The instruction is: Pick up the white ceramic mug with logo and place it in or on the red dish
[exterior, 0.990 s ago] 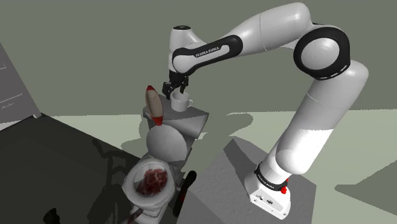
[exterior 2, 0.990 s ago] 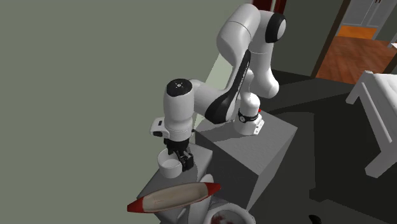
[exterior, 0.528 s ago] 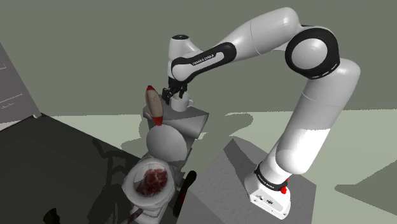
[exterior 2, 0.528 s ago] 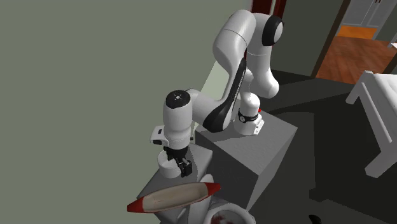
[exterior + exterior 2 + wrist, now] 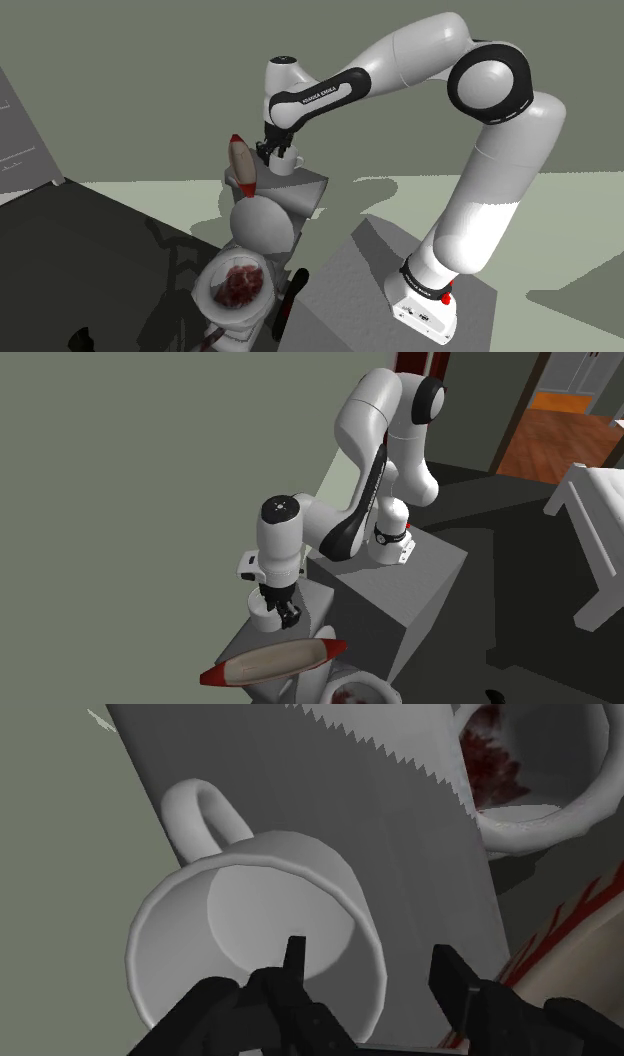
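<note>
Jaws of the black gripper [image 5: 370, 954] stand apart, clasping nothing, and straddle the wall of a smooth, round white mug [image 5: 250, 924] with a looped handle. The mug stands upright on the flat grey lid of the toilet tank [image 5: 400, 834]. Beside it, toward the shoulder view's left, is the long, red-tipped dish [image 5: 241, 165].

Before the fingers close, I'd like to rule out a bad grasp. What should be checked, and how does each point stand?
1. End effector open: ok.
2. Mug upright on the grey tank lid: ok.
3. Fingers straddle the mug wall, one inside, one outside: ok.
4. Handle on the side away from the fingers: ok.
5. Red dish empty beside the mug: ok.
6. Depth on the wall enough for a firm hold: cannot tell.
</note>
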### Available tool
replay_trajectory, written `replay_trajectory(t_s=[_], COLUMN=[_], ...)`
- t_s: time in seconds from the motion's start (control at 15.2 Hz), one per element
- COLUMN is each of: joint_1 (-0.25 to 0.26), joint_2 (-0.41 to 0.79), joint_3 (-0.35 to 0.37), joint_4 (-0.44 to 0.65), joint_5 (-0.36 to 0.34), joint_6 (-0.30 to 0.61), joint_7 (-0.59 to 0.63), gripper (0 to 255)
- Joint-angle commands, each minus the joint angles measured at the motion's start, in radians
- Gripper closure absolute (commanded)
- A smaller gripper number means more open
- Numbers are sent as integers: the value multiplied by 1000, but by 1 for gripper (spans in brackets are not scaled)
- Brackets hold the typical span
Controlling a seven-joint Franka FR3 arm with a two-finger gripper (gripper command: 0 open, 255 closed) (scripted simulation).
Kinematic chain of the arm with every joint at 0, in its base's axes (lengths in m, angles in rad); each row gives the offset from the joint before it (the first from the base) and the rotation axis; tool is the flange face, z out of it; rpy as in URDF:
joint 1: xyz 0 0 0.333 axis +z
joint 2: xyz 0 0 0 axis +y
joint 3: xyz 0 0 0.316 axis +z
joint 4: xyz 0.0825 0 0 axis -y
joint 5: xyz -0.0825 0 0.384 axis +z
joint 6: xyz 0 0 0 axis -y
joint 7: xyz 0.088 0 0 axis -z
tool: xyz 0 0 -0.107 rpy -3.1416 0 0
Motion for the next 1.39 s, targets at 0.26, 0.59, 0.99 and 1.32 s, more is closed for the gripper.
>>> replay_trajectory(t_s=[0.26,0.59,0.99,1.32], joint_1=[0,0,-1,-1], joint_2=[0,-7,-47,-75], joint_3=[0,1,3,4], joint_4=[0,5,39,73], joint_5=[0,2,14,21], joint_6=[0,-12,-85,-147], joint_7=[0,-2,-14,-23], gripper=[255,255,255,255])
